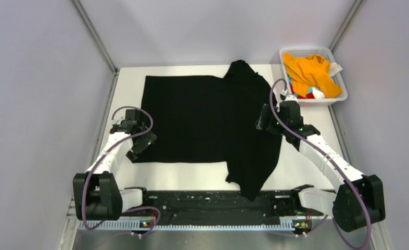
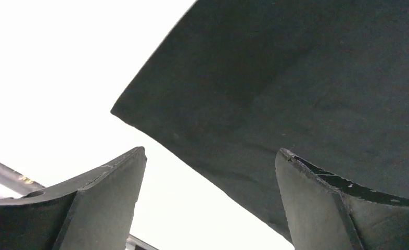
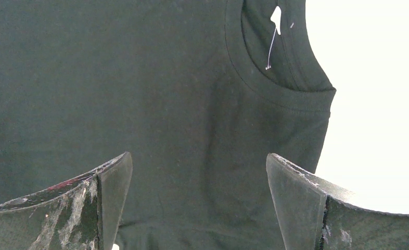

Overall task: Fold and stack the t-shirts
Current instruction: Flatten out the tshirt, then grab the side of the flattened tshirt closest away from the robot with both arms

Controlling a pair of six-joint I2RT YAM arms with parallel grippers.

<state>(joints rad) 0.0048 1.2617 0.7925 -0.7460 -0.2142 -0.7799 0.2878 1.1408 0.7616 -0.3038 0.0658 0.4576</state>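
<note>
Left gripper: I have the left gripper [image 1: 140, 146] at the near-left corner of the shirt. On its wrist view the two fingers [image 2: 106, 200] stand well apart, with the corner of the cloth showing between them. I cannot tell whether they touch the fabric.

Worktop: the white flat worktop [image 1: 192, 179] carries the shirt and, at the far right, the basket.

Black shirt: the large plain black cloth t-shirt [image 1: 202, 122] lies spread across the middle of the worktop, body to the left. One sleeve points to the far edge, and the other reaches down to the near edge.

Right gripper: the right gripper [image 1: 265, 123] is over the shirt's right side. From its wrist I see the fingers [image 3: 304, 200] spread wide with nothing clamped, flat black cloth below, and the ribbed collar [image 3: 275, 86] just beyond.

Basket: the white plastic mesh basket [image 1: 296, 51] sits in the far-right corner. It holds the crumpled orange-yellow t-shirt [image 1: 307, 70], with bits of red, blue and white fabric [image 1: 306, 94] under it.
</note>
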